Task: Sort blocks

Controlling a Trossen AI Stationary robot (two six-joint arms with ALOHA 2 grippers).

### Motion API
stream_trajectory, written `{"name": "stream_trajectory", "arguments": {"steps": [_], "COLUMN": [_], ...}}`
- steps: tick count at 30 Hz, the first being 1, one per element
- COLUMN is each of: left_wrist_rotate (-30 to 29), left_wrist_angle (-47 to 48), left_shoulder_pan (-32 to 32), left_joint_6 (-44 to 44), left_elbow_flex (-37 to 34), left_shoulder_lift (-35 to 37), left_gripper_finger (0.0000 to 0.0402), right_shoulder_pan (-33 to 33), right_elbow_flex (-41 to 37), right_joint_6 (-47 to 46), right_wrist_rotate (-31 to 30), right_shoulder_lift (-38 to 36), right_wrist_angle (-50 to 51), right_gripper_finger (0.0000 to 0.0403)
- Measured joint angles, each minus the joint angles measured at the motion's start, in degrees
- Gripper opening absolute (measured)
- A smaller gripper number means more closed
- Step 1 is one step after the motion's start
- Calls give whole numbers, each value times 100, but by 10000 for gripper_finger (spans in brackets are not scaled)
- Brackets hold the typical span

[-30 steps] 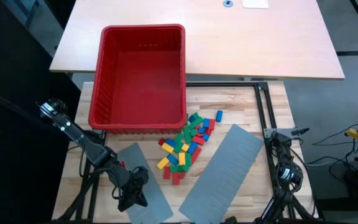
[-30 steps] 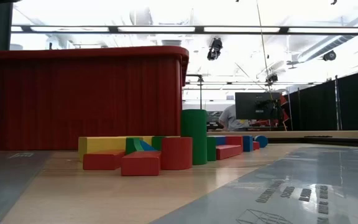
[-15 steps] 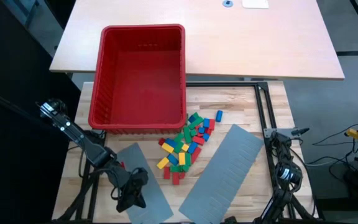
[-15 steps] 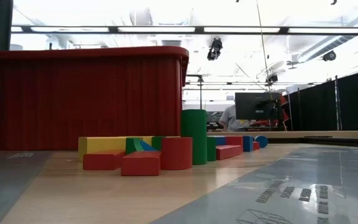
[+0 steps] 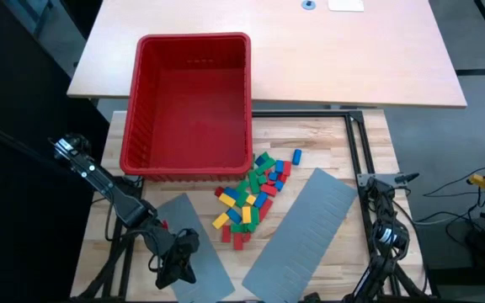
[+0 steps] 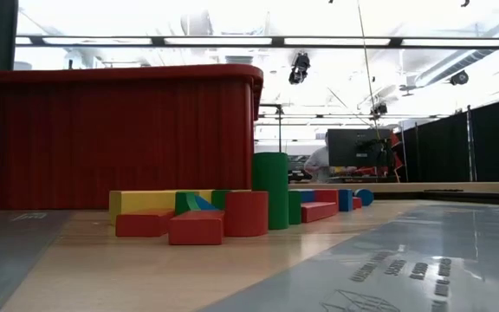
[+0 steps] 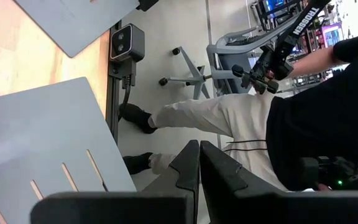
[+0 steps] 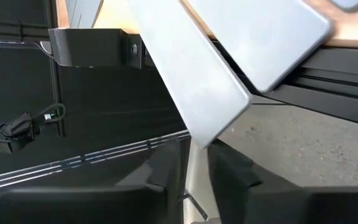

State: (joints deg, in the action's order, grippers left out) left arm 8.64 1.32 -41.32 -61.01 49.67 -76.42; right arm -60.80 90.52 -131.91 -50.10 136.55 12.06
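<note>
A: So, progress? Blocks [image 5: 251,199] all lay in one mixed heap on the table beside the bin [image 5: 194,101], which held nothing.
B: Sorting unstarted, I'd judge. Left gripper [image 5: 173,269] sat over the near grey panel [image 5: 194,252], fingers together, empty. Right gripper [image 5: 387,238] parked at the table's edge, nearly closed

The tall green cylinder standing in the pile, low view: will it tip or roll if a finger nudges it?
Probably both. The green cylinder stands upright on one end, taller than the red blocks beside it, so a push near its top likely topples it. Once on its round side it may roll across the wooden table. It looks rigid, likely light.
</note>
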Motion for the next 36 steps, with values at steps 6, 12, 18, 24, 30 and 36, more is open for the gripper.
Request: {"name": "stream_trajectory", "arguments": {"steps": [6, 12, 18, 24, 30, 36], "left_wrist_rotate": [-2, -2, -2, -4, -4, -4], "left_wrist_angle": [0, 0, -2, -2, -4, -2], "left_shoulder_pan": [0, 0, 0, 0, -68, -92], "left_joint_6": [0, 2, 25, 44, 31, 3], "left_elbow_flex": [0, 0, 0, 0, 1, 0], "left_shoulder_lift": [0, 0, 0, 0, 0, 0], "left_gripper_finger": [0, 0, 0, 0, 0, 0], "right_shoulder_pan": [0, 0, 0, -16, -143, -181], "right_elbow_flex": [2, 56, 245, 286, 284, 276], "right_joint_6": [77, 253, 290, 185, 200, 244], "right_wrist_rotate": [4, -29, -50, -13, -137, -175], "right_shoulder_lift": [2, 2, 10, 24, 26, 26], "right_wrist_angle": [-38, -100, 92, 195, 192, 146], "right_gripper_finger": [4, 0, 0, 0, 2, 52]}}
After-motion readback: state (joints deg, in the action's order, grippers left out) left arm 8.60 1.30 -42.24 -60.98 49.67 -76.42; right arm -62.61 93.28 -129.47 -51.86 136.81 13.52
